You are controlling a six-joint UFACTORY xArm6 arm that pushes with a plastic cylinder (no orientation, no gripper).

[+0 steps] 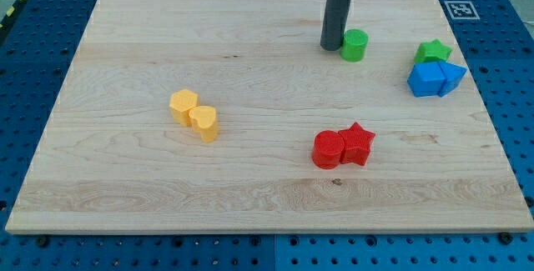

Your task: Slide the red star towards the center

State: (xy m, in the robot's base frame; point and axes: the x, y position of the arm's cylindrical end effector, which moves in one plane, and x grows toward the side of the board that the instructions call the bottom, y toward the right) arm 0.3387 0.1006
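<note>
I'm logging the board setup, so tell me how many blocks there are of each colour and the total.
Yellow: 2, a hexagon and a heart
Red: 2, a cylinder and a star
Green: 2, a cylinder by my tip, and a star
Blue: 2, a cube and a triangle
Total: 8

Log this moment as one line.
my tip: beside green cylinder | red star: touching red cylinder, untouched | task: not started

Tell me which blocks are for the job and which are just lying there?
For the job:
red star
my tip, up near the view's top, far from the star, beside the green cylinder

Just lying about:
red cylinder, touching the star
green cylinder
green star
two blue blocks
yellow hexagon
yellow heart
</note>
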